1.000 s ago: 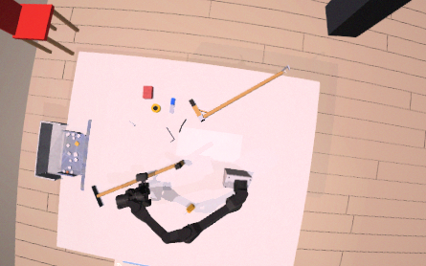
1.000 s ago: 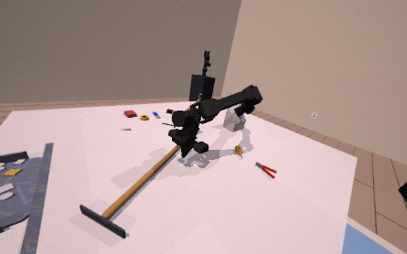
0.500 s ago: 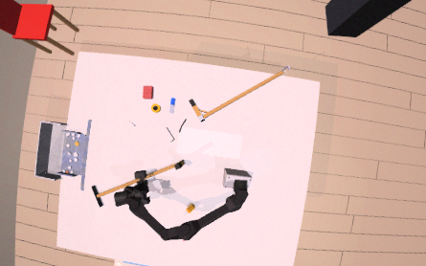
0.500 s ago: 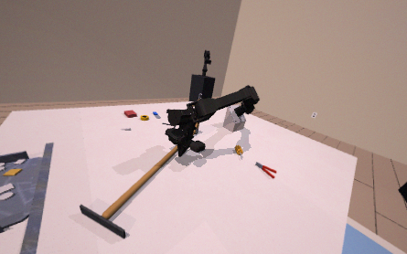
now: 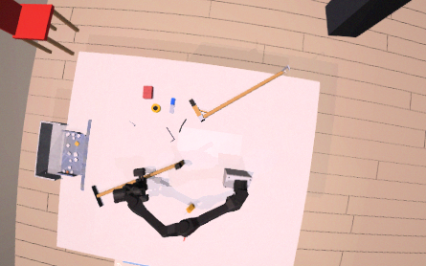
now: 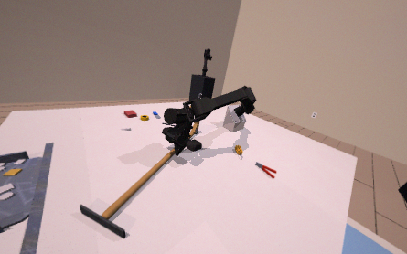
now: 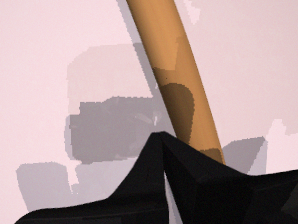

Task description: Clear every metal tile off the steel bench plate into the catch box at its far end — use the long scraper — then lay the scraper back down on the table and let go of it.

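Note:
The long scraper (image 5: 160, 171) (image 6: 139, 183) (image 7: 167, 40) lies on the table, its dark blade toward the steel plate. My gripper (image 6: 177, 153) (image 7: 157, 139) is shut with nothing between its fingers. It is over the handle in the top and exterior views; in the wrist view the handle passes just beyond and right of the fingertips. Whether they touch is unclear. Several pale tiles (image 5: 68, 144) (image 6: 5, 187) and an orange tile (image 5: 77, 144) (image 6: 13, 172) are on the steel bench plate (image 5: 83, 155) (image 6: 20, 206). The catch box (image 5: 44, 148) is at the plate's far end; its interior looks dark.
Another long wooden-handled tool (image 5: 244, 94) lies at the back. A red block (image 5: 147, 92) (image 6: 130, 113), a yellow ring (image 5: 156, 108) (image 6: 144, 118) and red-handled pliers (image 6: 272, 170) lie on the table. A small yellow object (image 5: 190, 208) (image 6: 239, 150) lies near the arm.

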Motion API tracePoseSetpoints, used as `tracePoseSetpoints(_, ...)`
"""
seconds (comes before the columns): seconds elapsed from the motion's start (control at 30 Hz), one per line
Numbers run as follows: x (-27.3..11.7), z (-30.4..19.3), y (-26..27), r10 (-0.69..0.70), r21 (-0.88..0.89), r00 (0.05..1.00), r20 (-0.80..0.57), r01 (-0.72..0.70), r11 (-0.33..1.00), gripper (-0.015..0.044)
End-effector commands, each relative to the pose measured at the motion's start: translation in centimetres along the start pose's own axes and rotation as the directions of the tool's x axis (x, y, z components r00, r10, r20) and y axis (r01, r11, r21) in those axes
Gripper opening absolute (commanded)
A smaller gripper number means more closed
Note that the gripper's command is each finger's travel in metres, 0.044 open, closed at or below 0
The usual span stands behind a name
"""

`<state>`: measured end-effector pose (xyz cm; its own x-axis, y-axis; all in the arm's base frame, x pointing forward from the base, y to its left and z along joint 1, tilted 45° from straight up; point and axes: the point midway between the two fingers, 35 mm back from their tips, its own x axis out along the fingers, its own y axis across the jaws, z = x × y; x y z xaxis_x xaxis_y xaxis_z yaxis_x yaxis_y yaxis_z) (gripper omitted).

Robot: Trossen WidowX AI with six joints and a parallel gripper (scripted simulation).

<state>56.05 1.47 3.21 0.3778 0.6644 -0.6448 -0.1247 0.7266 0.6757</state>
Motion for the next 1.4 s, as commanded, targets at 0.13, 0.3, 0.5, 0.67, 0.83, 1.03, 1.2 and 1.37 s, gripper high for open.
tracePoseSetpoints(0.13, 0.1, 0.3, -0.7, 0.003, -0.007, 1.000, 0.002, -0.003, 1.000, 0.0000)
tracePoseSetpoints(0.3, 0.1, 0.4, -1.2, 0.003, -0.008, 1.000, 0.003, -0.003, 1.000, 0.0000)
tracePoseSetpoints(0.5, 0.2, 0.6, -1.7, 0.003, -0.009, 1.000, 0.005, -0.003, 1.000, 0.0000)
tracePoseSetpoints(0.67, 0.2, 0.7, -2.2, 0.002, -0.010, 1.000, 0.006, -0.002, 1.000, 0.0000)
tracePoseSetpoints(0.83, 0.2, 0.8, -2.7, 0.002, -0.011, 1.000, 0.008, -0.002, 1.000, 0.0000)
tracePoseSetpoints(1.03, 0.2, 0.9, -3.3, 0.002, -0.012, 1.000, 0.010, -0.002, 1.000, 0.0000)
tracePoseSetpoints(1.2, 0.3, 1.0, -3.8, 0.001, -0.013, 1.000, 0.011, -0.001, 1.000, 0.0000)
tracePoseSetpoints(1.37, 0.3, 1.0, -4.2, 0.001, -0.013, 1.000, 0.012, -0.001, 1.000, 0.0000)
